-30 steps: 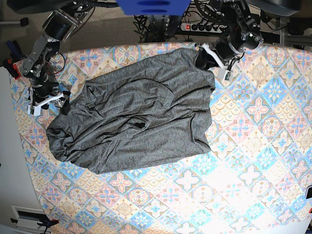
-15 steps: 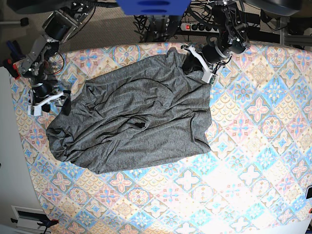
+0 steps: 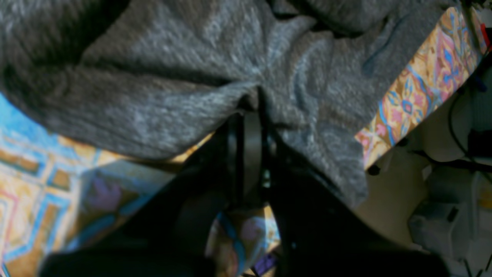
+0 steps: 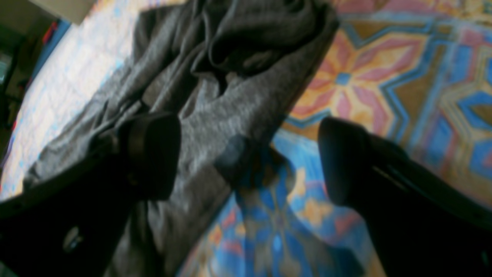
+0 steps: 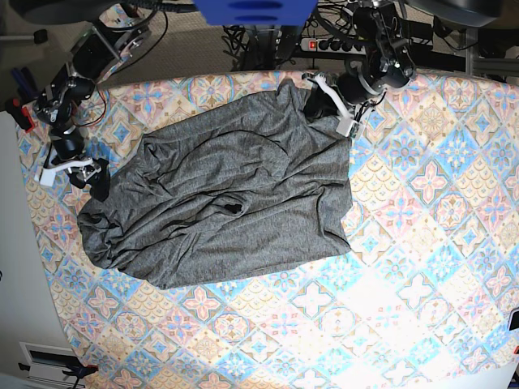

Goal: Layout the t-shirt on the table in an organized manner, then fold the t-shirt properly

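Observation:
The dark grey t-shirt (image 5: 235,194) lies crumpled and spread over the left half of the table (image 5: 422,243). My left gripper (image 5: 318,104) is at the shirt's far right corner. The left wrist view shows the left gripper (image 3: 251,105) shut on a bunched fold of the t-shirt (image 3: 161,84), just above the patterned table (image 3: 38,184). My right gripper (image 5: 96,180) stands open at the shirt's left edge. In the right wrist view one finger (image 4: 153,154) rests over the t-shirt (image 4: 230,107), the other over bare table (image 4: 384,77), with the hem between them.
Beyond the table's far edge are a power strip (image 5: 332,44), tangled cables and a blue block (image 5: 255,12). The table's left edge drops to a white surface (image 5: 20,267). Bare patterned cloth covers the right and near parts of the table.
My left gripper pulled the shirt's far right corner to the left and inward, then held. The right arm shifted a little while its open gripper stayed at the shirt's left edge.

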Motion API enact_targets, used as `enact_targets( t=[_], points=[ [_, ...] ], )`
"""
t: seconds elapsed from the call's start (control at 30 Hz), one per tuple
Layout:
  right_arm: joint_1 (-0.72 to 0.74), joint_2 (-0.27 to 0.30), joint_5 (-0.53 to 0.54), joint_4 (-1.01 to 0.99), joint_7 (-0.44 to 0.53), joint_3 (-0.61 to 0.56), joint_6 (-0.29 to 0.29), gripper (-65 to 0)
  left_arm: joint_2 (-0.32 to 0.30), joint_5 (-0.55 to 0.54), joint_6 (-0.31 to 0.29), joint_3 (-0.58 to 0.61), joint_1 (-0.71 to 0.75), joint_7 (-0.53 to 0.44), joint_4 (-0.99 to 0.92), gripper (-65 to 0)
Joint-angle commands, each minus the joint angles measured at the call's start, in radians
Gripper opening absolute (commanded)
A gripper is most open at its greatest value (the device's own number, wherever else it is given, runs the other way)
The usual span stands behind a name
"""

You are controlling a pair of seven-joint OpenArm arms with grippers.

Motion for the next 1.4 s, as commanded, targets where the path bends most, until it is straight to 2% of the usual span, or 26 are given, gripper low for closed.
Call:
enact_targets(
  t=[0.0,0.3,0.43,0.53,0.77,0.9,1.1,1.2,1.27,1.37],
  points=[
    [0.002,0.001,-0.049,-0.009,-0.054,-0.004,-0.026,-10.5,-0.008,0.167,0.035,-0.002,0.033,0.168,-0.005,-65.0],
    [-0.004,0.001,-0.055,-0.006,-0.061,-0.012,-0.026,-10.5,-0.008,0.167,0.035,-0.002,0.033,0.169,0.007,-65.0],
    [-0.004,0.001,-0.057,-0.005,-0.142,-0.064,-0.026,-10.5,-0.008,0.167,0.035,-0.002,0.033,0.169,0.007,-65.0],
    [-0.004,0.0,-0.057,-0.005,-0.151,-0.114,-0.026,-13.8,-0.008,0.167,0.035,-0.002,0.033,0.169,0.007,-65.0],
    [-0.004,-0.002,-0.057,-0.005,-0.157,-0.131,-0.026,-25.3,-0.008,0.167,0.035,-0.002,0.033,0.169,0.007,-65.0],
    [-0.004,-0.003,-0.057,-0.005,-0.157,-0.147,-0.026,-26.0,-0.008,0.167,0.035,-0.002,0.031,0.169,0.007,-65.0],
    [-0.004,-0.003,-0.057,-0.003,-0.157,-0.266,-0.026,-26.1,-0.008,0.167,0.035,-0.002,0.029,0.169,0.007,-65.0],
    [-0.004,-0.003,-0.057,0.06,-0.156,-0.317,-0.026,-26.6,-0.01,0.169,0.035,-0.002,0.028,0.168,0.007,-65.0],
    [-0.006,-0.003,-0.057,0.117,-0.156,-0.326,-0.026,-30.6,-0.019,0.169,0.035,-0.002,0.026,0.166,0.007,-65.0],
    [-0.015,-0.003,-0.057,0.156,-0.157,-0.323,-0.026,-39.9,-0.028,0.169,0.035,-0.002,0.023,0.166,0.007,-65.0]
  ],
)
